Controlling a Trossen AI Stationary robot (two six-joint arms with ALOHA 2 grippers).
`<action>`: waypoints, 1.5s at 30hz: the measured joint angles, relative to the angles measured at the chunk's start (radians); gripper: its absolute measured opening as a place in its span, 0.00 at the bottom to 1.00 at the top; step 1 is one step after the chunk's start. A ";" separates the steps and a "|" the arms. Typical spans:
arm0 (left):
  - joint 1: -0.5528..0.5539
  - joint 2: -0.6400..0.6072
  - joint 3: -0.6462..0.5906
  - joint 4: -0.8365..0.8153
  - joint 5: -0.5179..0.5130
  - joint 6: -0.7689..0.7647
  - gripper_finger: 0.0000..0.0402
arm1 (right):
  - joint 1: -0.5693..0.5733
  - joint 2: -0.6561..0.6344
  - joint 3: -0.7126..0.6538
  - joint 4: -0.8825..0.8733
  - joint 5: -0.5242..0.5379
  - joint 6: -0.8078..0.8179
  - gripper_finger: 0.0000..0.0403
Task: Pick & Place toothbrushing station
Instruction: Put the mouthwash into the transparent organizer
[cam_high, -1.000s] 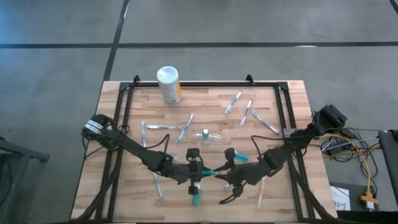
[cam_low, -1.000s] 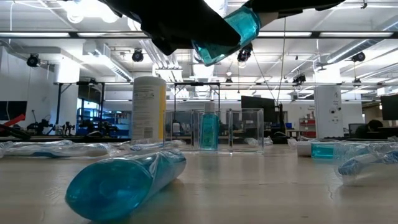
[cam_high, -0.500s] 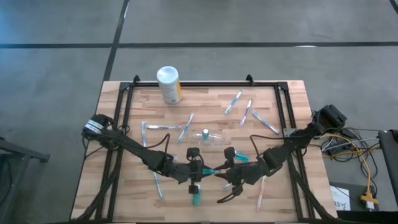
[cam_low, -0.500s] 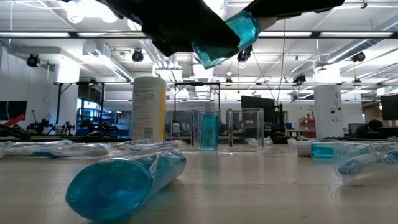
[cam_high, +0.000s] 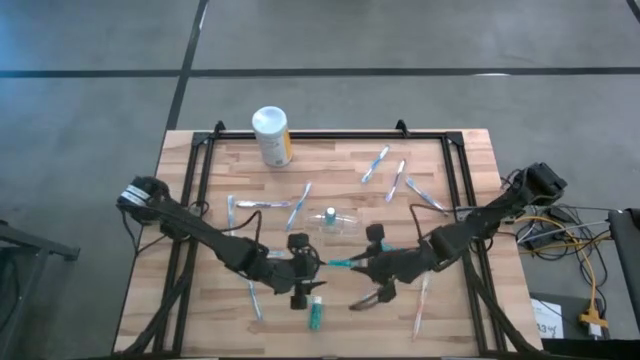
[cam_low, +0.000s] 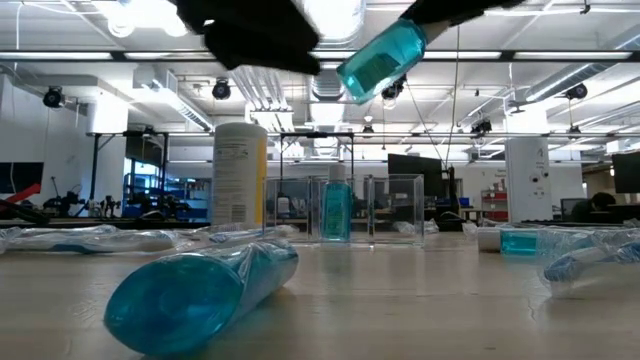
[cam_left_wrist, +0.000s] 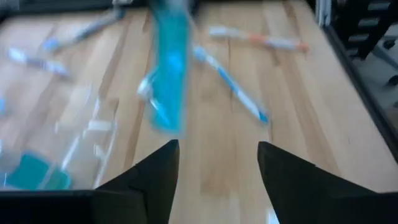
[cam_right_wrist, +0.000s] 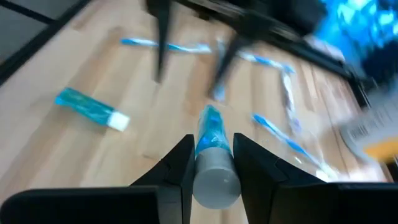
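Surface: wooden table (cam_high: 450, 310), toothbrushes still scattered.
Done: one tube stands in clear cup (cam_high: 340, 221).
Right gripper (cam_right_wrist: 210, 163): pinching teal tube (cam_right_wrist: 210, 155), airborne.
Left gripper (cam_left_wrist: 214, 165): spread, empty.

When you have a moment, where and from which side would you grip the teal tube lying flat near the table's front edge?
Probably across the middle of its body, coming straight down from above. The teal tube lies flat on the table with bare wood on either long side, so fingers could close across its width. Its white cap is narrower, likely a poorer hold.
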 joint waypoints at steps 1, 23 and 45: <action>-0.015 -0.012 -0.014 -0.022 -0.017 -0.029 0.54 | -0.014 -0.001 0.039 -0.057 0.000 0.033 0.21; -0.192 -0.026 -0.243 0.037 -0.361 -0.273 0.08 | -0.387 0.350 0.733 -0.812 -0.395 0.148 0.21; -0.201 -0.025 -0.243 0.035 -0.360 -0.252 0.07 | -0.497 0.701 1.127 -1.125 -0.399 0.137 0.21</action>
